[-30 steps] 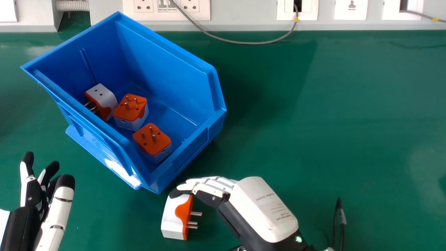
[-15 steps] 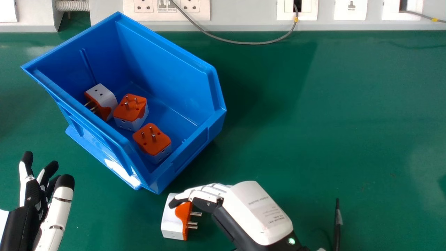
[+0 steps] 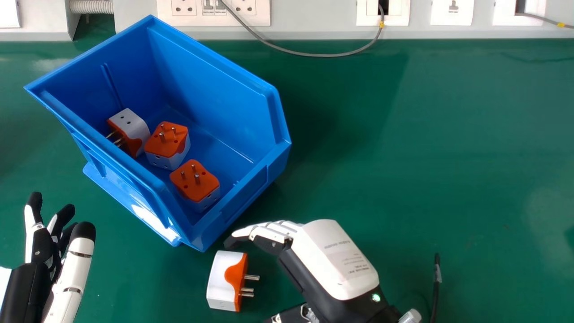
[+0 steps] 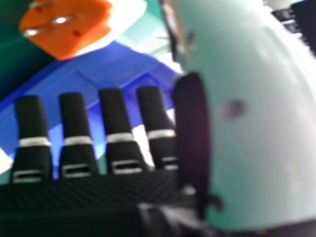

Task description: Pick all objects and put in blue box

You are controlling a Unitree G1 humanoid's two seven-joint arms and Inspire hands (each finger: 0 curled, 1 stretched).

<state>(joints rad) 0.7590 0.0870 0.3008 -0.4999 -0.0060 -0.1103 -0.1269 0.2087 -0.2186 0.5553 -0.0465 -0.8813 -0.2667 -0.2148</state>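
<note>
- The right hand [image 3: 329, 258], lower centre, has extended fingers and grips nothing; closing there would likely miss the loose adapter [image 3: 222, 280] just below its fingertips.
- The adapter's prongs, pointing right, could snag the thumb and twist it.
- Carried low, it might strike the blue box [image 3: 202, 76], upper left.
- The left hand [image 3: 42, 251], lower left, is relaxed.

No legible text or numbers

right fingers [image 3: 269, 229] shifted, clear of adapter [image 3: 220, 280]
</note>
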